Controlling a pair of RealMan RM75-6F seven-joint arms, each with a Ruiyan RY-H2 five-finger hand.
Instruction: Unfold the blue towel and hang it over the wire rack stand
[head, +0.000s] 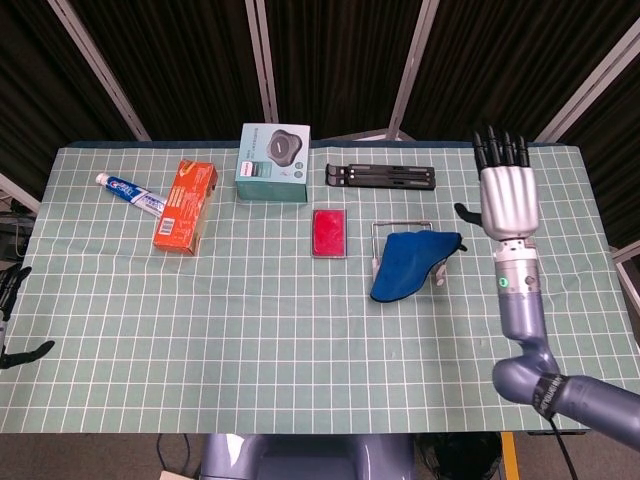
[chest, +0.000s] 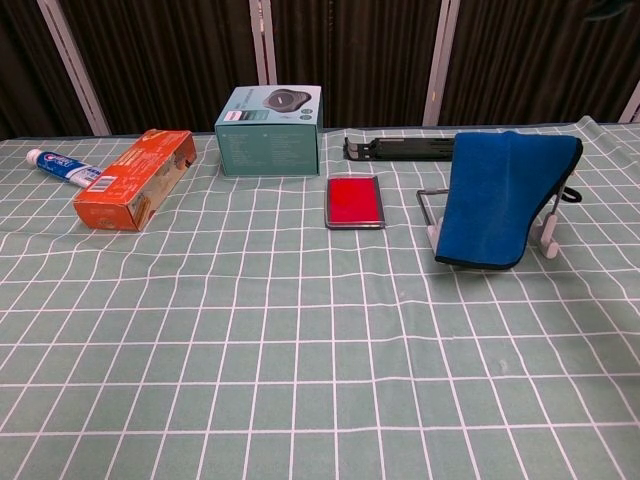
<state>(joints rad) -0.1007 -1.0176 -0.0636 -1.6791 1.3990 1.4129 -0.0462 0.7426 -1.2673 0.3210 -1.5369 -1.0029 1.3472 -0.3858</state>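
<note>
The blue towel (chest: 500, 195) hangs draped over the wire rack stand (chest: 545, 238), its lower edge near the tablecloth; from the head view the towel (head: 408, 263) covers most of the rack (head: 400, 224). My right hand (head: 508, 196) is raised to the right of the rack, fingers straight and apart, holding nothing and clear of the towel. It is out of the chest view. Only dark fingertips of my left hand (head: 12, 288) show at the far left edge, off the table, spread with nothing in them.
A red flat case (head: 329, 232) lies just left of the rack, and a black folded stand (head: 380, 176) lies behind it. Further left are a teal box (head: 273, 162), an orange box (head: 186, 206) and a toothpaste tube (head: 130, 192).
</note>
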